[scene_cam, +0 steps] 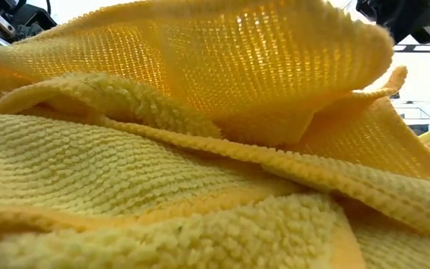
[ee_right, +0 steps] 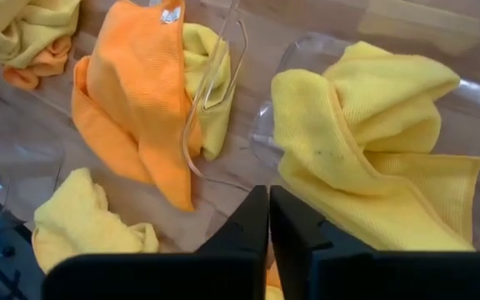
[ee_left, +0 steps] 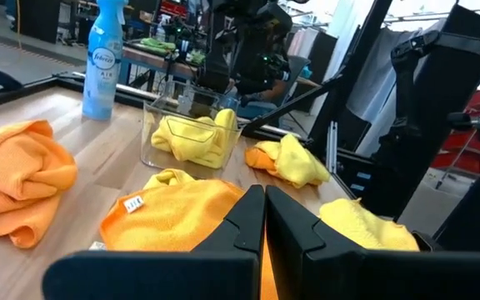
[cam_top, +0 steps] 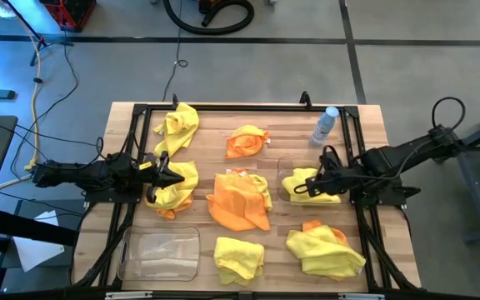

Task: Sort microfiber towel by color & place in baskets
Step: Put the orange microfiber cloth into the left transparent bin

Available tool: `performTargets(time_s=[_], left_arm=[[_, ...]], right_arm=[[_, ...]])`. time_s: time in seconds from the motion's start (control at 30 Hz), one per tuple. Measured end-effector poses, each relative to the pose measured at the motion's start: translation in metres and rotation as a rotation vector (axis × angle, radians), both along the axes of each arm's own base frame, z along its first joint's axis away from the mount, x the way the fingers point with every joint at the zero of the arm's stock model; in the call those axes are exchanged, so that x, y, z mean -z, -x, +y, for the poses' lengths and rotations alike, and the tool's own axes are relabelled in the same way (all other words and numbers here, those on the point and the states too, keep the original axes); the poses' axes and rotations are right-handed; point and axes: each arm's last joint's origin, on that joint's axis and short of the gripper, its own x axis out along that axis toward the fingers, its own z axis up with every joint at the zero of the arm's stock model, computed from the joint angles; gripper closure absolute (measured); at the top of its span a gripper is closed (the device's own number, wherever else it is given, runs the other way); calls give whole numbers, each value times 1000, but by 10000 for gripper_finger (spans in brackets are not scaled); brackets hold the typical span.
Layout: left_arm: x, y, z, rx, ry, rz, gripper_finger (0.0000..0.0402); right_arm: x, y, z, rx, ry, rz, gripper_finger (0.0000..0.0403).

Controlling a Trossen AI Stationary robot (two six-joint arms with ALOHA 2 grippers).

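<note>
- Over the right-hand basket, the right gripper is held with fingers pressed together and empty; a yellow towel lies inside the basket.
- At the table's left, the left gripper is seen clenched, empty, beside a yellow-and-orange heap.
- Sorting is judged early: the near-left basket holds nothing.
- Next, fingers must be opened over a loose towel.

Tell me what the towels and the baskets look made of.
The towels, like the yellow towel lying in the right basket, look like soft looped microfiber; the weave shows. The baskets, including the front-left basket, seem clear glossy plastic: wood shows through.
</note>
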Motion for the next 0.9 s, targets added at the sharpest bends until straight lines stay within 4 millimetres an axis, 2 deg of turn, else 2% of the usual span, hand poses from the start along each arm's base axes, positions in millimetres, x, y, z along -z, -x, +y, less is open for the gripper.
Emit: performTargets(time_s=[0.3,0.67,0.8,0.9], left_arm=[[-4,0,1,-43,41,-44,394],[-4,0,2,-74,70,-34,285],[-9,1,2,-72,61,-47,271],[-22,3,3,-108,44,-20,271]], right_arm=[[0,1,2,6,28,-13,400],[-1,0,0,24,68,-27,402],[-1,0,-1,43,97,-39,402],[-1,0,-1,44,99,-39,402]])
